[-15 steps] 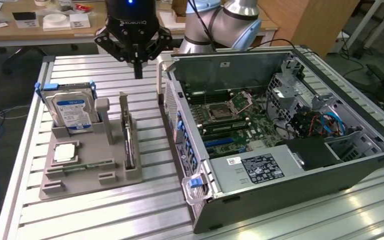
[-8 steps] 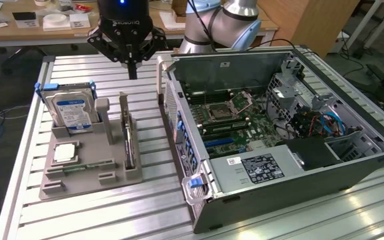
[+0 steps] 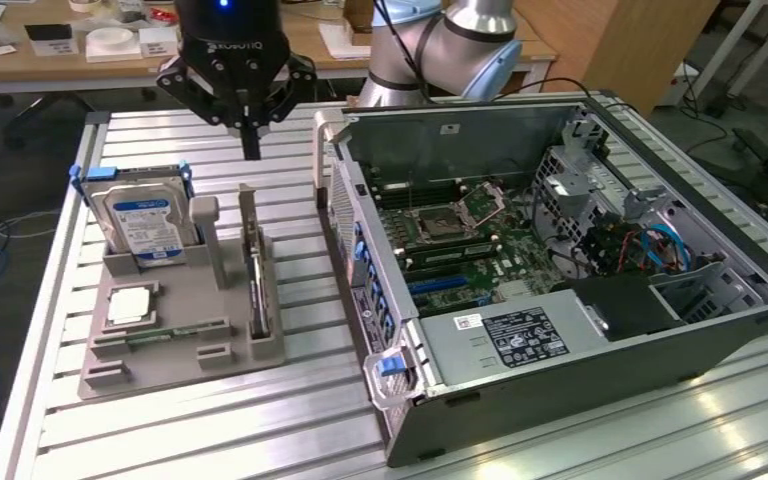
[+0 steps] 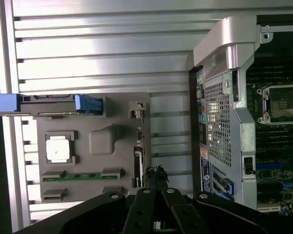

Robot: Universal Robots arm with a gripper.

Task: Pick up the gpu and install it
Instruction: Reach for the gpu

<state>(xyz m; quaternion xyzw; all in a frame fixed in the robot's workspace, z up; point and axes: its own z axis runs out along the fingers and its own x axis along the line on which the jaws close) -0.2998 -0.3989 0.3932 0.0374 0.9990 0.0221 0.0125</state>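
Tool (image 3: 251,150) vertical, closed, empty, hovering above upright gpu (image 3: 252,265) in holder (image 3: 177,335).

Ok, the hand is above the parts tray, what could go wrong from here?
1. The hand is shut, roughly above the gpu; lowered like this, it would likely strike the card's thin top edge instead of straddling it.
2. The gpu stands edge-on in a narrow slot beside the grey post; an off-centre grasp might tilt or jam it.

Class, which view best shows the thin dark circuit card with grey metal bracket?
The exterior view: the dark gpu card stands upright in a grey holder, side partly visible. The wrist view sees it edge-on.
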